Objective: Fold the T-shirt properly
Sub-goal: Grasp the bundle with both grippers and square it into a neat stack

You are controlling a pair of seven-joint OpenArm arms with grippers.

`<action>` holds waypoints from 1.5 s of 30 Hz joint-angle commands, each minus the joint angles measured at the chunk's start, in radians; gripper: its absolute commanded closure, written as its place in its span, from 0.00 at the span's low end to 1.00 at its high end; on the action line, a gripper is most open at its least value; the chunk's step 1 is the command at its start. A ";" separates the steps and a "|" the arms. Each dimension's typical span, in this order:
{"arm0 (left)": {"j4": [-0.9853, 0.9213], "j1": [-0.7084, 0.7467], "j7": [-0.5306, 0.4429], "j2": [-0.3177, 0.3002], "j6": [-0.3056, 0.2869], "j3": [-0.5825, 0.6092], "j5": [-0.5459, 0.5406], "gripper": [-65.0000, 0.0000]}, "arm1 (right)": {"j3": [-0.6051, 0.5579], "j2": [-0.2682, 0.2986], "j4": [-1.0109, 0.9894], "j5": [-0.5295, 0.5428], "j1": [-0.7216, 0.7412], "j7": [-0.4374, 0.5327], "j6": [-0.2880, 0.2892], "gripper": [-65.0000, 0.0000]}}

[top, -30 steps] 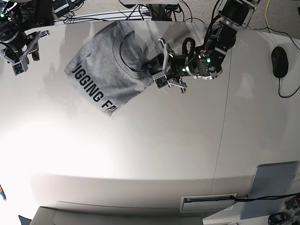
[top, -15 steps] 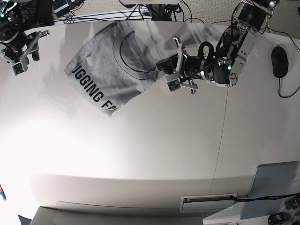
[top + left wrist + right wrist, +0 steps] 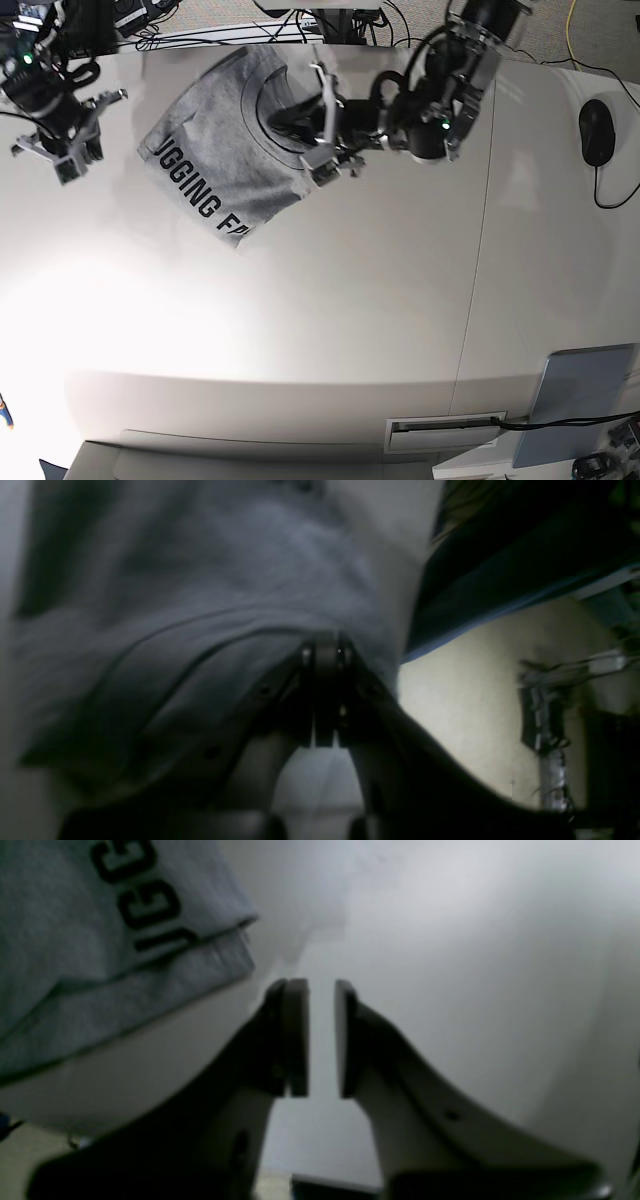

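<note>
- The T-shirt [image 3: 232, 150] lies folded near the far left part of the table [image 3: 380, 300], its long axis running diagonally from the collar at the far edge down to the lettered corner nearest the camera.
- Black lettering runs along its lower left edge; the collar arc faces up, towards the far side.
- The left gripper [image 3: 322, 150] sits at the shirt's right edge beside the collar. In the wrist view its fingers [image 3: 325, 680] are pressed together against grey fabric; whether cloth is pinched I cannot tell.
- The right gripper [image 3: 62, 140] hovers over bare table just left of the shirt, jaws slightly parted, holding nothing.
</note>
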 commanded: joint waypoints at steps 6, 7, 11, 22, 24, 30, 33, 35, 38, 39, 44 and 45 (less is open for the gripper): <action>-0.027 0.054 -0.053 0.080 0.040 0.000 0.128 1.00 | -0.122 0.017 -0.150 -0.090 0.119 0.064 -0.008 0.93; -0.042 0.058 -0.071 0.084 0.055 0.000 0.166 1.00 | -0.142 0.017 -0.179 -0.097 0.136 0.067 -0.009 0.93; -0.101 0.052 -0.125 0.087 0.116 -0.002 0.280 1.00 | -0.224 0.017 -0.280 -0.141 0.177 0.069 -0.020 0.93; -0.283 -0.062 -0.321 0.083 0.267 -0.002 0.581 1.00 | -0.315 0.003 -0.304 -0.035 0.074 0.080 -0.030 0.93; -0.329 -0.103 -0.394 0.076 0.263 -0.002 0.590 1.00 | -0.315 -0.021 -0.303 0.008 0.051 0.087 -0.030 0.93; -0.359 -0.226 -0.417 0.075 0.262 -0.002 0.589 1.00 | -0.314 -0.092 -0.303 0.097 0.021 0.082 0.000 0.93; -0.296 -0.251 -0.327 0.061 0.263 -0.002 0.548 1.00 | -0.304 -0.087 -0.277 0.151 0.021 0.082 0.000 0.93; -0.226 -0.247 -0.287 0.040 0.264 -0.002 0.499 1.00 | -0.286 -0.077 -0.241 0.159 0.027 0.084 0.000 0.93; -0.097 -0.217 -0.223 0.011 0.279 -0.002 0.452 1.00 | -0.233 -0.059 -0.207 0.150 0.064 0.085 0.000 0.93; -0.055 -0.203 -0.201 0.006 0.290 -0.002 0.449 1.00 | -0.215 -0.055 -0.207 0.130 0.085 0.085 0.000 0.93; 0.099 -0.074 -0.169 -0.004 0.322 -0.003 0.450 1.00 | -0.198 -0.051 -0.208 -0.043 0.224 0.094 -0.011 0.93; 0.115 -0.043 -0.169 -0.004 0.315 -0.003 0.449 1.00 | -0.204 -0.048 -0.209 -0.060 0.251 0.105 -0.027 0.93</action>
